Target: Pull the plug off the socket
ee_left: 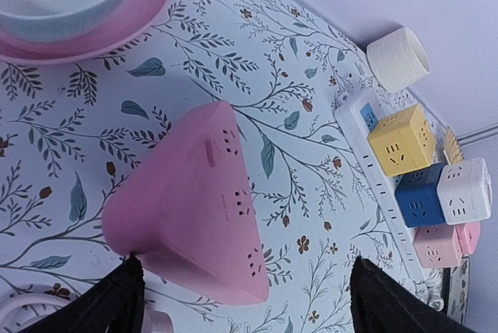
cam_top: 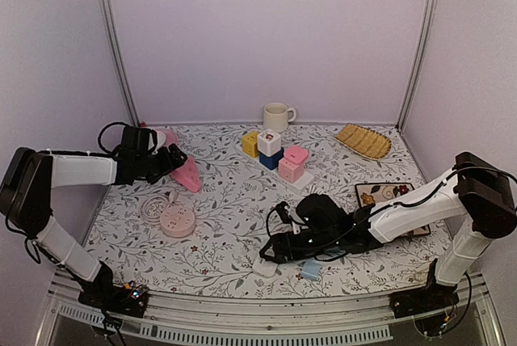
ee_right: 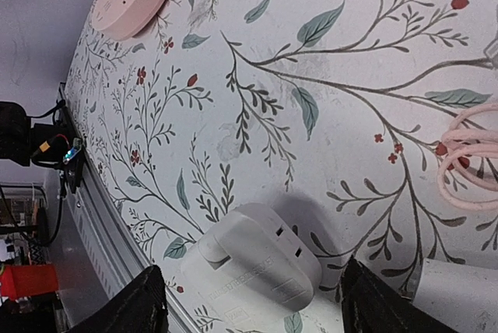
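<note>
- The socket (ee_left: 198, 208) is a pink wedge with a triangular outline and rounded corners. It rests tipped up on the floral counter (cam_top: 230, 204), towards the left rear, and several groups of pin holes run along its sloping face.
- The plug (ee_right: 257, 267) is a white, rounded rectangular block lying on its side close to the counter's near edge, around the middle. One face shows two short slots and another faint raised lettering (too small to read).
- The two lie well apart, not joined.
</note>
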